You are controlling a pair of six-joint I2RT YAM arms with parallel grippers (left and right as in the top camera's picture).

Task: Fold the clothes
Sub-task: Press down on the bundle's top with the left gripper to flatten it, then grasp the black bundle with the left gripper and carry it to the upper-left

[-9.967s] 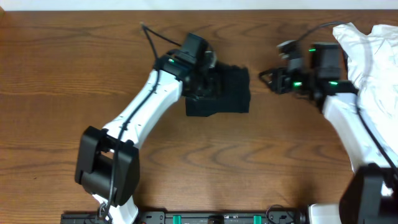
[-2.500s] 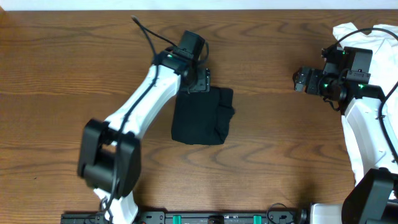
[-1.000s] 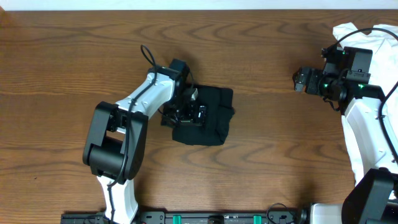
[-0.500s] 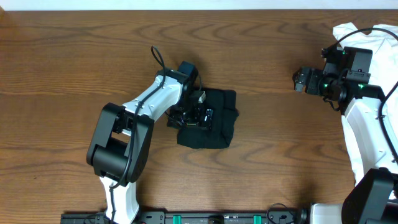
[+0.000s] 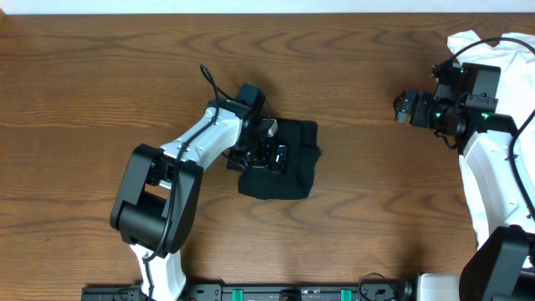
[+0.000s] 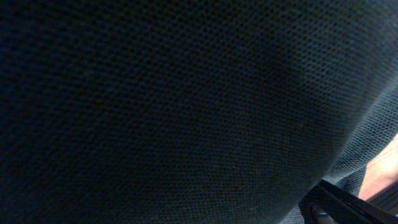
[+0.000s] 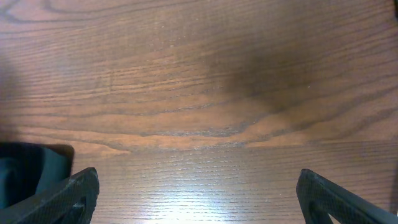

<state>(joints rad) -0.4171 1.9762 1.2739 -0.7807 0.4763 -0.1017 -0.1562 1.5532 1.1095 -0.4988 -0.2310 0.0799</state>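
Black shirt (image 5: 292,171) shifted right; fold seems done | left jaws spread at its left edge | right jaws spread, away

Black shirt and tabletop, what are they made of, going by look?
Black shirt: thin knit, likely synthetic mesh, matte; left wrist view shows fine pinhole weave. Tabletop: wood or wood-look laminate, brown, slight sheen; grain swirls visible, can't tell which.

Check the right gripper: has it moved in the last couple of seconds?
No. The right gripper sits open at the same spot over the table grain, and its gap to the white shirt is unchanged.
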